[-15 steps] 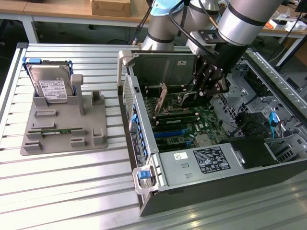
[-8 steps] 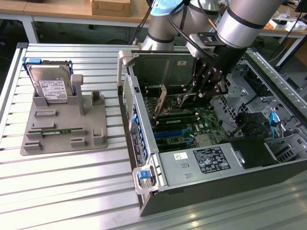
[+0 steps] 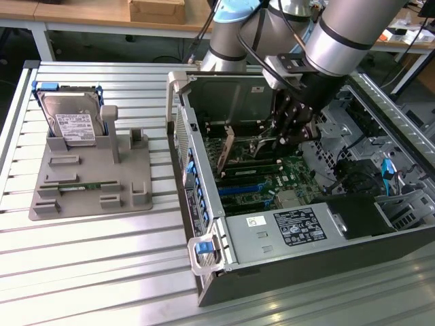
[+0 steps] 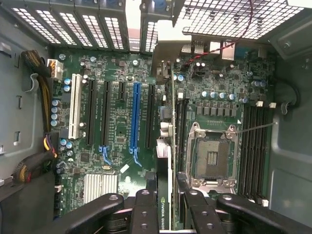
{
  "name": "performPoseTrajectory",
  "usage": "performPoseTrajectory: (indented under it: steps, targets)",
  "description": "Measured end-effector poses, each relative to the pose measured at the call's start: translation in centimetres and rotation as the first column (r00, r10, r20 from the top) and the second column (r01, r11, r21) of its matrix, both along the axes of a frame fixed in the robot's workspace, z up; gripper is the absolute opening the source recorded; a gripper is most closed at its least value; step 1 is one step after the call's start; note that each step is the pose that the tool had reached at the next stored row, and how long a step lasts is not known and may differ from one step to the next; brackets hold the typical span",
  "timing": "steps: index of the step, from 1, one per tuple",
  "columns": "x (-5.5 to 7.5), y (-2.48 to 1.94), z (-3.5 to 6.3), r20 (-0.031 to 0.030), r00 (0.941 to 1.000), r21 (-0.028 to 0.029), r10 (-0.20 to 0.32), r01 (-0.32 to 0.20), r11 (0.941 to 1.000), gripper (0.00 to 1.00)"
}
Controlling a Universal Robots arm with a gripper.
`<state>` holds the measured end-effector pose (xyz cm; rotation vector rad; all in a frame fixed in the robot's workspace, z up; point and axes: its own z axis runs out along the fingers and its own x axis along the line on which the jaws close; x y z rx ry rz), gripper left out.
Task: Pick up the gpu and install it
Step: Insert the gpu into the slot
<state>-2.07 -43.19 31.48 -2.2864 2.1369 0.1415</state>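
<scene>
Nearest to me, my gripper (image 4: 166,196) was clamped on the graphics card (image 4: 165,210), one black finger (image 4: 145,207) on each flat face, with the printed label showing between them. I saw the card edge-on, standing on its edge over the motherboard (image 4: 122,173).

Its long axis ran away from my fingers toward the perforated rear wall (image 4: 87,27) of the computer case (image 3: 204,204), parallel to the expansion slots. The silver bracket (image 4: 163,46) was at that far end. Whether the card's lower edge touched the board I could not tell.

The card hung between the long blue slot (image 4: 135,117) and the processor socket (image 4: 210,156), just beside a black slot (image 4: 148,114). The memory slots (image 4: 253,146) lay beyond the socket. On the blue slot's other side were more black slots, a white slot (image 4: 74,107), a finned heatsink (image 4: 101,187) and a bundle of cables (image 4: 36,156) along the case wall.

In the exterior view my gripper (image 3: 292,129) was down inside the open case, with the labelled power supply (image 3: 299,227) nearer the camera. Farther off, on the exterior view's left, a grey tray (image 3: 126,197) sat on the slatted table (image 3: 102,272). It held a hard drive (image 3: 71,122) propped upright and a thin green memory stick (image 3: 75,185) lying flat.
</scene>
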Motion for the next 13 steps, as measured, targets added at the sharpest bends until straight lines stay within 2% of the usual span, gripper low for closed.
performPoseTrajectory:
  steps: [13]
  targets:
    - [-0.01,-0.18,-0.62,0.0001,1.0,0.0002,0.0,0.0,1.0,0.26]
